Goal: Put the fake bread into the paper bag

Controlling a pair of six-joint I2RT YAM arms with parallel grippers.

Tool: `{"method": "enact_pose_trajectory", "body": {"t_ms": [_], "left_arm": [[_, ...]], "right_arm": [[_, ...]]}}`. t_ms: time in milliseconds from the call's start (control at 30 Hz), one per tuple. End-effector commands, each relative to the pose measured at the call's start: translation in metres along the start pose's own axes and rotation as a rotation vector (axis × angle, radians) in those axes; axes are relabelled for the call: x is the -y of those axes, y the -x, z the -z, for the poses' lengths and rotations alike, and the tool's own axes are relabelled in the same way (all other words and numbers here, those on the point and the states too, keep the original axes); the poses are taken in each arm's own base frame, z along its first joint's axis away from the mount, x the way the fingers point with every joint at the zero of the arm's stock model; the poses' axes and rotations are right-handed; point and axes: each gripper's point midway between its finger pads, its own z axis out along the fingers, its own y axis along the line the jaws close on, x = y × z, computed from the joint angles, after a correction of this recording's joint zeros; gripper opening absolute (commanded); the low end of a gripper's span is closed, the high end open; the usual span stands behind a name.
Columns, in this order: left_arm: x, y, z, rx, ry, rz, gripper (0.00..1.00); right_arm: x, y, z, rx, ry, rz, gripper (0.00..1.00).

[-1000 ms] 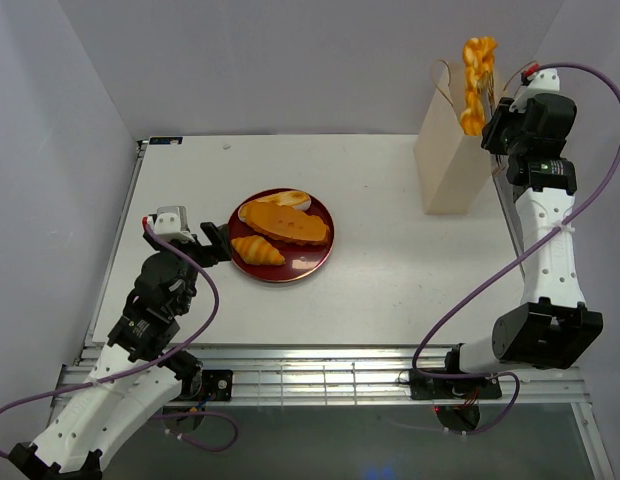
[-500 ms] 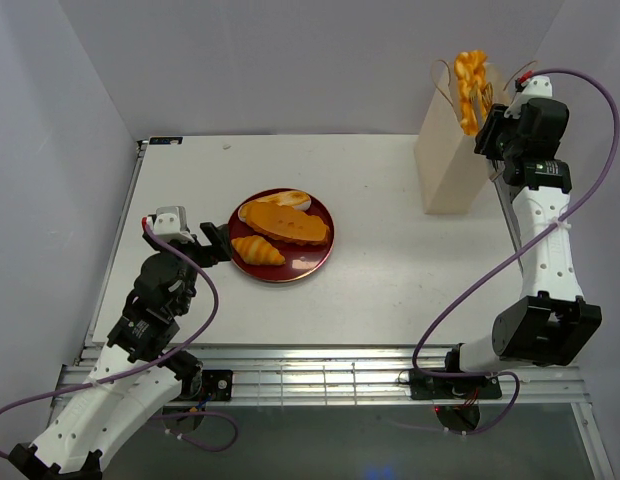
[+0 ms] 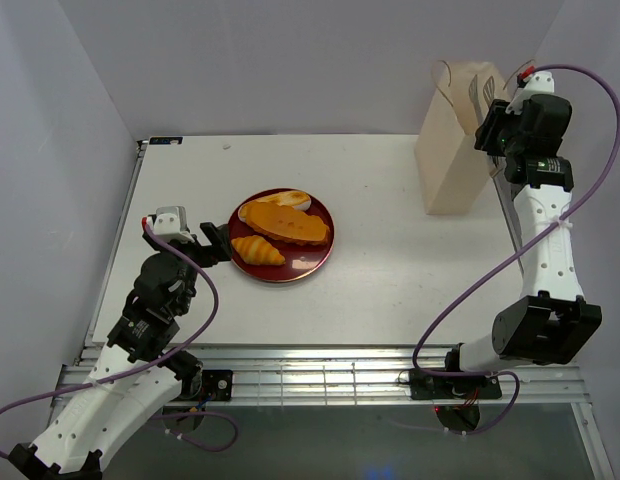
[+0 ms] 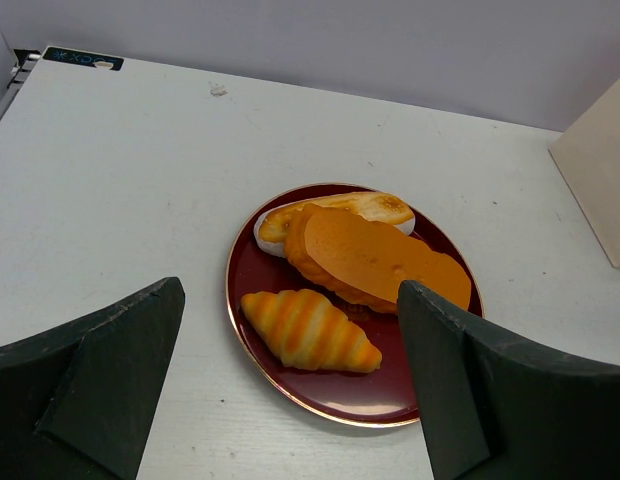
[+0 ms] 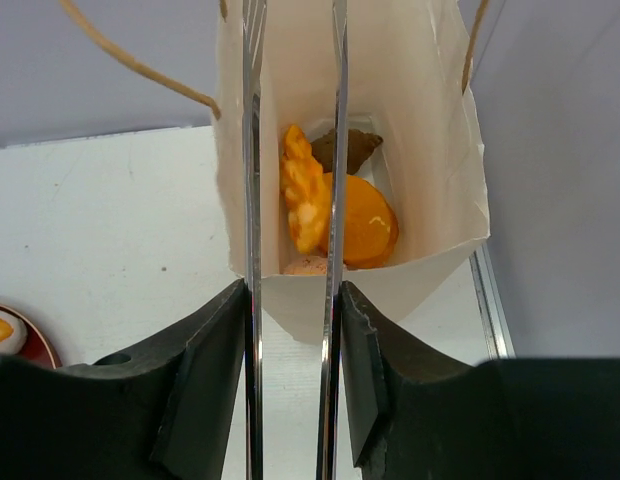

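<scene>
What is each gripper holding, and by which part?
Right gripper holds the metal tongs, its fingers squeezing both arms from outside; tongs empty. Left gripper holds nothing.

A robot test lab: a white bench (image 3: 390, 290) boxed in by plain pale panels (image 3: 290, 60), with two cabled arms (image 3: 545, 240) bolted to a metal rail (image 3: 320, 385) at 6 o'clock.

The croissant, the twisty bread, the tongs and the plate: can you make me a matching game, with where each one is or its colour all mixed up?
Things
1. croissant
2. twisty bread
3. tongs
4. plate

Matches
A. inside the paper bag
B. dark red
C. lying on the plate
D. held between the right fingers

Pairs: 1-C, 2-A, 3-D, 4-B
</scene>
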Motion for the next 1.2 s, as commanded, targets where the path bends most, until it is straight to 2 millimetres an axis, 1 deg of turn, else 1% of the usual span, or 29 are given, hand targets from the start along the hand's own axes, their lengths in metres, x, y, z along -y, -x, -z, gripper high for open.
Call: {"method": "enact_pose_trajectory", "body": {"t_ms": [0, 100, 233, 267, 300, 367, 400, 433, 467, 500, 533, 567, 600, 633, 667, 700, 733, 767, 800, 833, 867, 900, 933, 967, 1000, 1033, 1067, 1100, 1167], "left_arm": [[0.004, 0.004, 0.000, 0.014, -0.018, 0.010, 0.98], [0.004, 0.003, 0.000, 0.011, -0.018, 0.007, 0.98], [0.003, 0.002, -0.001, 0.010, -0.013, 0.002, 0.98], [0.003, 0.003, -0.001, 0.010, -0.010, 0.002, 0.98], [0.003, 0.004, -0.001, 0.012, -0.008, 0.003, 0.98], [0.002, 0.003, -0.001, 0.012, -0.002, -0.001, 0.98], [0.001, 0.003, -0.001, 0.013, 0.002, -0.001, 0.98], [0.000, 0.003, -0.002, 0.011, 0.006, -0.004, 0.98], [-0.002, 0.003, -0.001, 0.014, 0.016, -0.005, 0.98], [-0.003, 0.003, -0.002, 0.014, 0.023, -0.006, 0.98], [-0.004, 0.003, -0.002, 0.015, 0.027, -0.007, 0.98], [-0.005, 0.003, -0.002, 0.015, 0.034, -0.008, 0.98], [-0.007, 0.003, -0.002, 0.017, 0.044, -0.010, 0.98], [-0.008, 0.004, -0.001, 0.020, 0.048, -0.009, 0.98], [-0.008, 0.003, -0.002, 0.019, 0.053, -0.010, 0.98], [-0.010, 0.004, -0.002, 0.022, 0.060, -0.010, 0.98], [-0.010, 0.004, -0.002, 0.024, 0.063, -0.011, 0.98], [-0.010, 0.003, -0.003, 0.023, 0.063, -0.012, 0.98], [-0.011, 0.003, -0.003, 0.021, 0.067, -0.013, 0.98], [-0.011, 0.003, -0.003, 0.020, 0.067, -0.014, 0.98], [-0.010, 0.002, -0.004, 0.018, 0.066, -0.015, 0.98], [-0.010, 0.001, -0.004, 0.013, 0.067, -0.018, 0.98], [-0.010, 0.000, -0.004, 0.011, 0.069, -0.020, 0.98], [-0.011, 0.001, -0.004, 0.012, 0.072, -0.020, 0.98], [-0.011, 0.001, -0.005, 0.011, 0.075, -0.019, 0.98], [-0.012, 0.000, -0.005, 0.008, 0.081, -0.017, 0.98], [-0.011, 0.001, -0.005, 0.010, 0.079, -0.010, 0.98], [-0.011, 0.003, -0.005, 0.007, 0.084, 0.000, 0.98], [-0.008, 0.006, -0.006, 0.001, 0.091, 0.063, 0.98]], "right_arm": [[-0.009, 0.047, 0.017, 0.134, 0.041, -0.001, 0.46], [-0.020, 0.060, 0.033, 0.176, 0.083, -0.007, 0.45], [-0.033, 0.071, 0.053, 0.221, 0.145, -0.014, 0.45], [-0.042, 0.073, 0.057, 0.231, 0.180, -0.013, 0.45], [-0.047, 0.077, 0.067, 0.250, 0.199, -0.011, 0.45], [-0.060, 0.074, 0.074, 0.254, 0.248, -0.002, 0.45], [-0.073, 0.072, 0.078, 0.254, 0.281, 0.009, 0.45], [-0.081, 0.069, 0.085, 0.260, 0.302, 0.020, 0.45], [-0.096, 0.066, 0.090, 0.262, 0.341, 0.051, 0.45], [-0.114, 0.065, 0.102, 0.271, 0.384, 0.069, 0.45], [-0.121, 0.054, 0.102, 0.252, 0.401, 0.075, 0.45], [-0.142, 0.048, 0.111, 0.252, 0.459, 0.092, 0.45], [-0.151, 0.046, 0.123, 0.266, 0.484, 0.109, 0.45], [-0.157, 0.041, 0.128, 0.265, 0.501, 0.112, 0.45], [-0.171, 0.024, 0.131, 0.236, 0.543, 0.118, 0.45], [-0.178, 0.023, 0.144, 0.261, 0.577, 0.121, 0.45], [-0.186, 0.017, 0.149, 0.259, 0.609, 0.131, 0.45], [-0.207, -0.005, 0.156, 0.222, 0.696, 0.161, 0.46], [-0.215, -0.014, 0.164, 0.213, 0.735, 0.181, 0.46], [-0.223, -0.026, 0.167, 0.193, 0.763, 0.201, 0.46], [-0.240, -0.043, 0.175, 0.167, 0.822, 0.237, 0.46], [-0.247, -0.067, 0.172, 0.117, 0.840, 0.267, 0.46], [-0.252, -0.082, 0.172, 0.090, 0.853, 0.293, 0.46], [-0.266, -0.098, 0.178, 0.065, 0.883, 0.321, 0.46], [-0.271, -0.121, 0.175, 0.017, 0.894, 0.347, 0.46], [-0.276, -0.131, 0.173, 0.007, 0.893, 0.364, 0.46], [-0.286, -0.143, 0.179, -0.009, 0.923, 0.380, 0.46], [-0.290, -0.155, 0.177, -0.033, 0.932, 0.389, 0.46], [-0.302, -0.177, 0.177, -0.063, 0.976, 0.404, 0.46]]}}
